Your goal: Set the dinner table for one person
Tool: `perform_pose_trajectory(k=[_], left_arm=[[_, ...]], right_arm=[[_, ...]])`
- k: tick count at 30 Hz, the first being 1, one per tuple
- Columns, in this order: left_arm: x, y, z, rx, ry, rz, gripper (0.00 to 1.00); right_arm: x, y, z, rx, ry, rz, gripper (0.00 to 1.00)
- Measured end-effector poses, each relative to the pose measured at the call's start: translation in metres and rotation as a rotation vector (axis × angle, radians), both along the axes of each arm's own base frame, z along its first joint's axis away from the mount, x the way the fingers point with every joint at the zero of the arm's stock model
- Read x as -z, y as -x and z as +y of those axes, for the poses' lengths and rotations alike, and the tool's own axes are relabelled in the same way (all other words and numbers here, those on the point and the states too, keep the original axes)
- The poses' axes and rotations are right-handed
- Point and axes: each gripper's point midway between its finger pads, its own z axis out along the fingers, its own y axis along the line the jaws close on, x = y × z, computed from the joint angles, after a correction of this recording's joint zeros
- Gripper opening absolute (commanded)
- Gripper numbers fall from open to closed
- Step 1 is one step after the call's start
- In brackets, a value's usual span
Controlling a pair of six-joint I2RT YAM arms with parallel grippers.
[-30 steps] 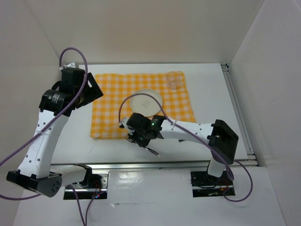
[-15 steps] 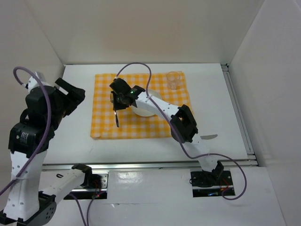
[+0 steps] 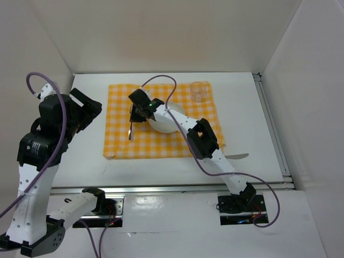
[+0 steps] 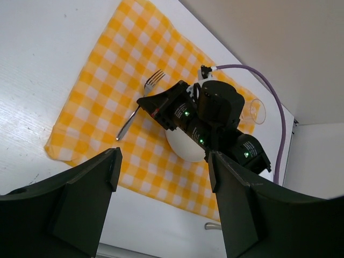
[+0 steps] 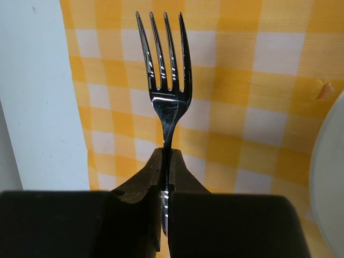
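Top external view gives us the large flat white rectangular dinner table [image 3: 242,113] spreading from the arm bases to the white back wall. Silver metal rails run along its near edge and its right edge. On its middle lies a yellow-and-white checked cloth [image 3: 121,141], flat, with bare tabletop on every side of it.

On the cloth, right of centre, sits a round white plate [image 3: 163,126], partly covered by the right arm that reaches over it. A clear drinking glass [image 3: 199,91] stands upright at the far right corner of the cloth, well apart from the plate. Off the cloth, on the bare table near its near right corner, we see the blade end of a silver metal knife [image 3: 239,156]; the arm hides the rest.

Just left of the plate is a silver metal fork [image 5: 166,80], its tines pointing toward the far edge. The right gripper [image 5: 165,161] pinches it at the neck just below the tines, jaws pressed together on the metal, and the handle trails back toward the near edge. We cannot tell whether the fork touches the cloth.

At the left edge of the table, the left gripper [image 4: 164,161] hangs high above everything, jaws spread wide with nothing between them, looking down on cloth, plate and fork.
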Motion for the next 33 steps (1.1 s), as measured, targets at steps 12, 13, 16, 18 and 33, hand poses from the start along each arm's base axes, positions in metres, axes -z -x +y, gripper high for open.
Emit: perform_pose_trajectory(k=[12,13,16,18,33], left_arm=[[0.000,0.000,-0.001,0.010,-0.008,0.000,0.83],[0.001,0.000,-0.001,0.014,-0.015,0.001,0.83],[0.000,-0.001,-0.001,0.019,-0.017,-0.002,0.83],[-0.001,-0.003,-0.002,0.021,-0.017,-0.007,0.83],[0.019,-0.036,-0.010,0.097,-0.122,0.070,0.83]], right_arm=[[0.021,-0.018,-0.007,0.034,-0.015,0.017,0.56],[0.020,-0.021,-0.007,0.034,-0.023,0.009,0.58],[0.015,-0.026,-0.006,0.023,-0.039,-0.010,0.61],[0.010,-0.026,-0.004,0.010,-0.046,-0.021,0.61],[-0.161,0.039,-0.176,0.167,0.008,-0.224,0.94]])
